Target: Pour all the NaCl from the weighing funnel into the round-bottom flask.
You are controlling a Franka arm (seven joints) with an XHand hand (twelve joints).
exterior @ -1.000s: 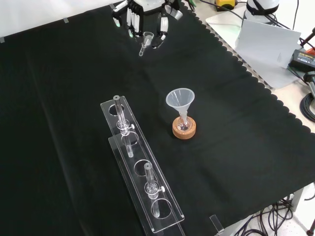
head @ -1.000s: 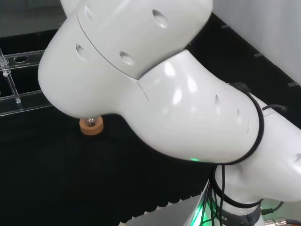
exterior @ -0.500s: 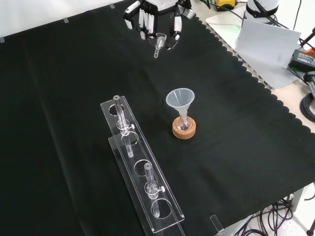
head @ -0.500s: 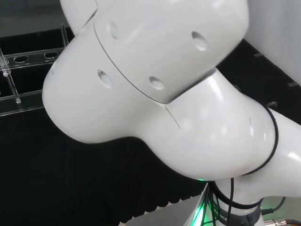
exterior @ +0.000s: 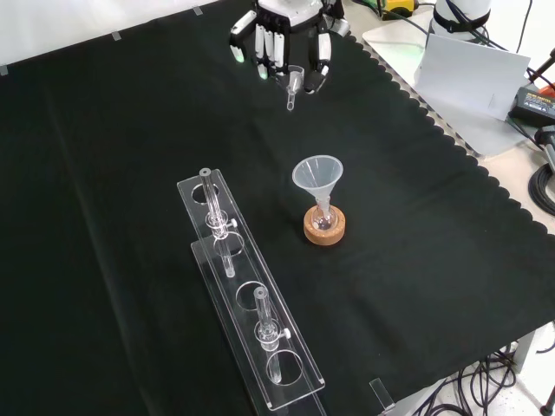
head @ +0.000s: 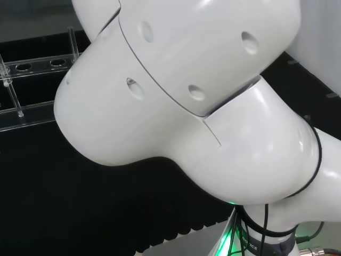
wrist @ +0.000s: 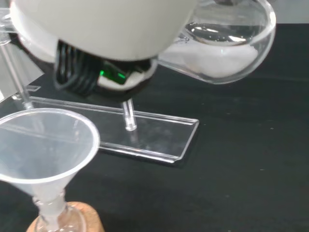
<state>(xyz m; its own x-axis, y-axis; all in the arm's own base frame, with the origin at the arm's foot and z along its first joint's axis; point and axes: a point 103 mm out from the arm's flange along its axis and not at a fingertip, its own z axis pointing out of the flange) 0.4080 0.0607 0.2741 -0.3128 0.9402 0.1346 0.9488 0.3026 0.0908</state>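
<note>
No writing or label can be read on any piece of the ware. Front view: the hand (exterior: pixel 286 39) hangs over the far part of the black-clothed surface (exterior: pixel 130 130), its fingers curled round a small clear weighing funnel (exterior: pixel 293 87) whose narrow stem points down toward the cloth. Wrist view: the bulb of the weighing funnel (wrist: pixel 227 48) holds a heap of white NaCl (wrist: pixel 222 58), lying against its lower wall. Below and nearer the front-view camera, well apart from the hand, a clear plastic funnel (exterior: pixel 317 178) sits with its stem in the neck of a round-bottom flask (exterior: pixel 323 222), which rests on a cork ring (exterior: pixel 325 228). To the left in the front view lies a long clear rack (exterior: pixel 247 303) carrying two upright glass tubes. Head view: the arm's white links (head: pixel 186 96) stand before most of the surface, hiding the flask and the hand; part of the rack (head: pixel 26 90) shows at the upper left. Off the cloth at the front view's right lie a white sheet (exterior: pixel 468 74) and cables (exterior: pixel 542 182).
</note>
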